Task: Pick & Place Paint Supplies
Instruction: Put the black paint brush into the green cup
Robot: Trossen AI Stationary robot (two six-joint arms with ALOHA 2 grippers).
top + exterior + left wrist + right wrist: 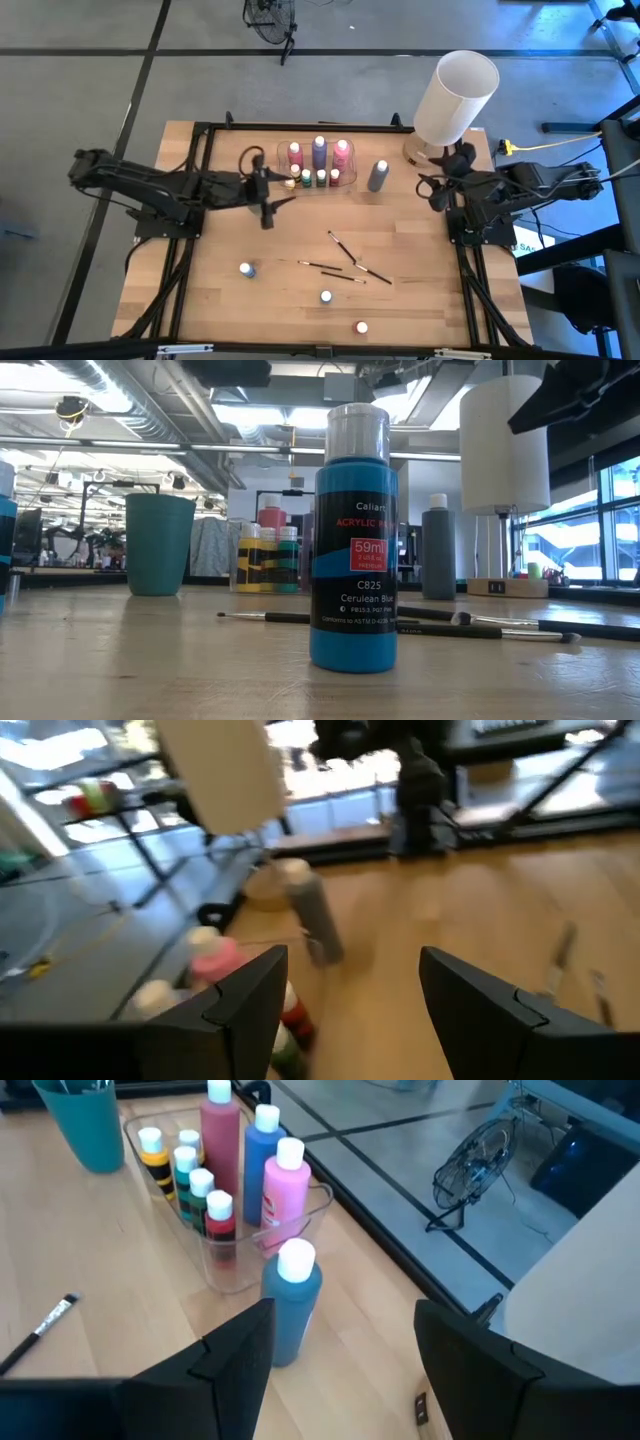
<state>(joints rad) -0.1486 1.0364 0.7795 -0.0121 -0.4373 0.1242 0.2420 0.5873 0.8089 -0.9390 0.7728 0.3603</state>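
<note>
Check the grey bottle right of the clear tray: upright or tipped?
Upright. The grey bottle stands cap-up on the table, apart from the clear tray, in the low view too.

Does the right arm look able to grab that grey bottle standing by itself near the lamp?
Probably yes. The right gripper is open and sits beside the grey bottle, with bare table between them; the clear bin of bottles stands on the bottle's far side.

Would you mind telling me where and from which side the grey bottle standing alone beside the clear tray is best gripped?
Grip the grey bottle across its round body, just below the white cap, coming straight down from above or level from its open side. It stands upright and apart from the clear tray, so fingers probably fit on both sides. The open right gripper is nearest.
</note>
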